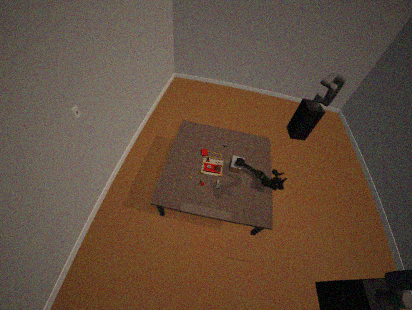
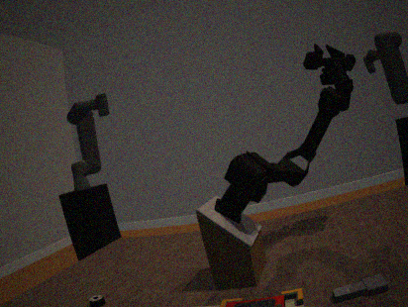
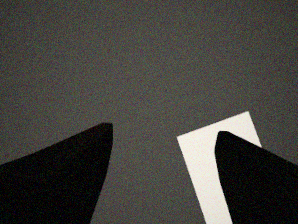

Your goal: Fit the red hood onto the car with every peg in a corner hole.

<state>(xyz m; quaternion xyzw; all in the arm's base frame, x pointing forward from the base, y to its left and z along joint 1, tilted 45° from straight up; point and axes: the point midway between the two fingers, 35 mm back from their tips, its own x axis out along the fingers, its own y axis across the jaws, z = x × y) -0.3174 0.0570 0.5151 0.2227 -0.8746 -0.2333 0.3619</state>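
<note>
While the arm (image 2: 297, 153) is raised high above the table (image 1: 240, 200), the gripper (image 2: 331, 55) is seen well clear of everything, jaws parted about halfway with nothing between the fingers. A red piece taken for the hood (image 1: 204, 152) lies on the table just beyond the chassis (image 1: 212, 167), though detail is too small to confirm.

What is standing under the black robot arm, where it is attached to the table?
The black robot arm stands on a light grey block-shaped pedestal that rests on the brown table. The table surface beneath the pedestal is covered. The gripper is raised high, holding nothing.
</note>
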